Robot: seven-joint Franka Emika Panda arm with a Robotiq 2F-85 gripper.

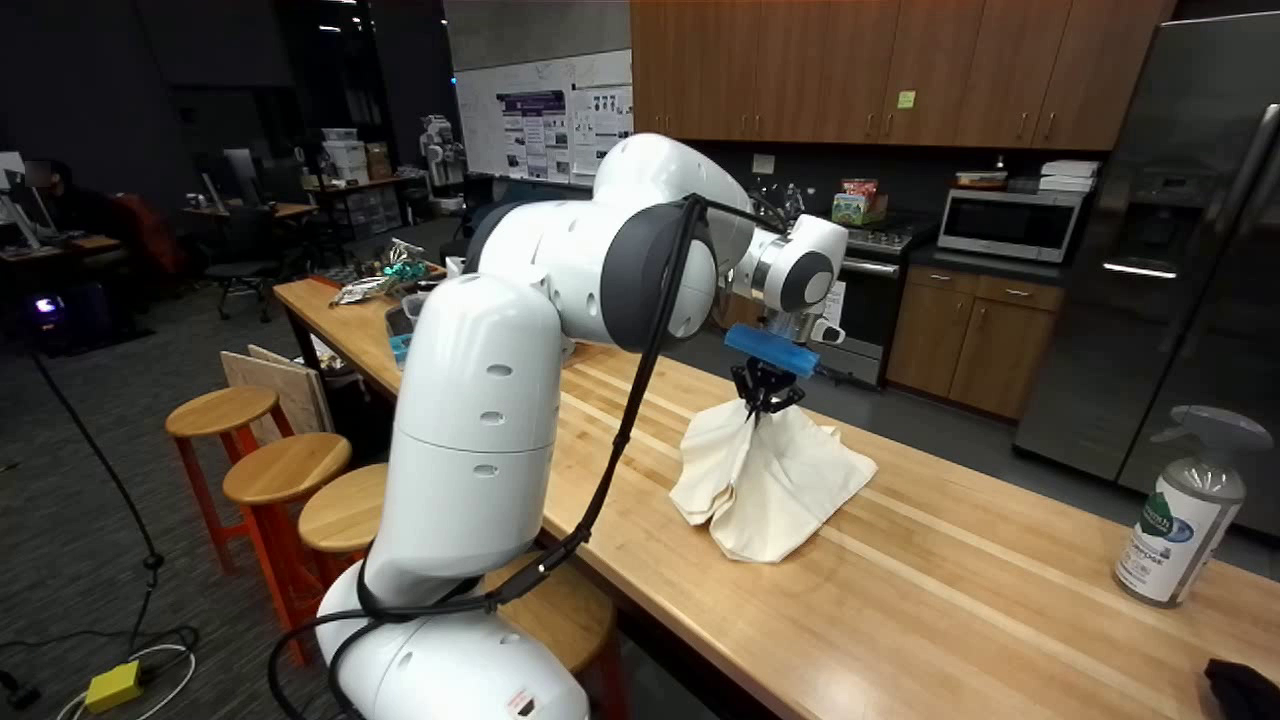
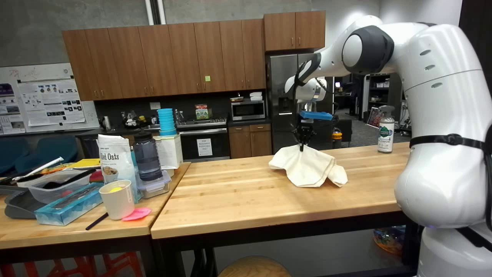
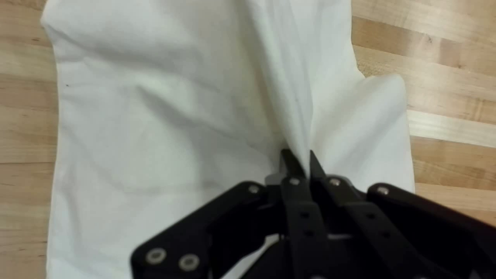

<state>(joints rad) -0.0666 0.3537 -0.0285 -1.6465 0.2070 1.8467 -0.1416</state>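
Observation:
My gripper (image 3: 298,153) is shut on a cream cloth (image 3: 135,139), pinching a gathered fold between its fingertips in the wrist view. In both exterior views the cloth (image 1: 785,490) rises to a peak at the gripper (image 1: 754,412) and drapes outward in loose folds. Its lower edges reach the wooden table (image 2: 226,192); whether every edge touches the wood, I cannot tell. The gripper (image 2: 302,147) points downward above the cloth (image 2: 307,171), with a blue piece (image 1: 770,349) on the wrist over it. What lies beneath the cloth, if anything, is hidden.
A spray bottle (image 1: 1180,530) stands on the same table, with a dark object (image 1: 1243,690) near it. On an adjoining table are an oats bag (image 2: 117,157), a mug (image 2: 117,202), a dark bottle (image 2: 147,157) and a tissue box (image 2: 67,206). Stools (image 1: 285,468) line one side.

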